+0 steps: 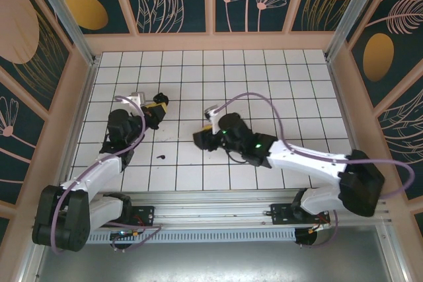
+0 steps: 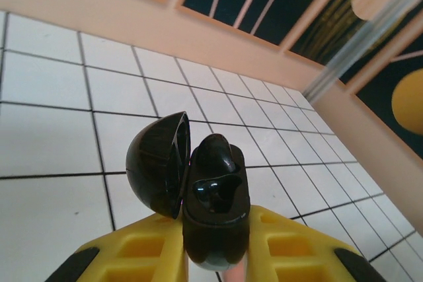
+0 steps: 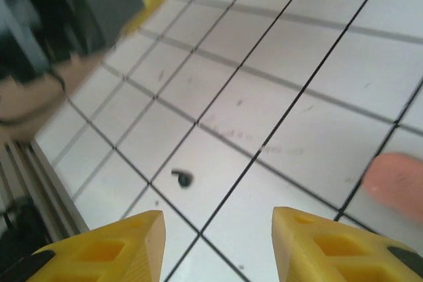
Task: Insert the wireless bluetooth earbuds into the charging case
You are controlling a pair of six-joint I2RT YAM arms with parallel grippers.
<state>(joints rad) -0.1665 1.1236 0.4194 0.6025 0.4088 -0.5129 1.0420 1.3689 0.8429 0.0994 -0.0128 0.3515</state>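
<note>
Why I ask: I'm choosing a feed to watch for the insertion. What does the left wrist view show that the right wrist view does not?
Left wrist: the black charging case, its lid open, clamped in the left gripper, with the pink-framed wall behind.
Right wrist: a black earbud lying loose on a tile beyond the open, empty right gripper, and a salmon-pink rounded piece cut off at the frame edge.
Both: the white tiled table and yellow fingers.

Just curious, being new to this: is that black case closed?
No, the case is open, its lid swung aside to the left.
</note>
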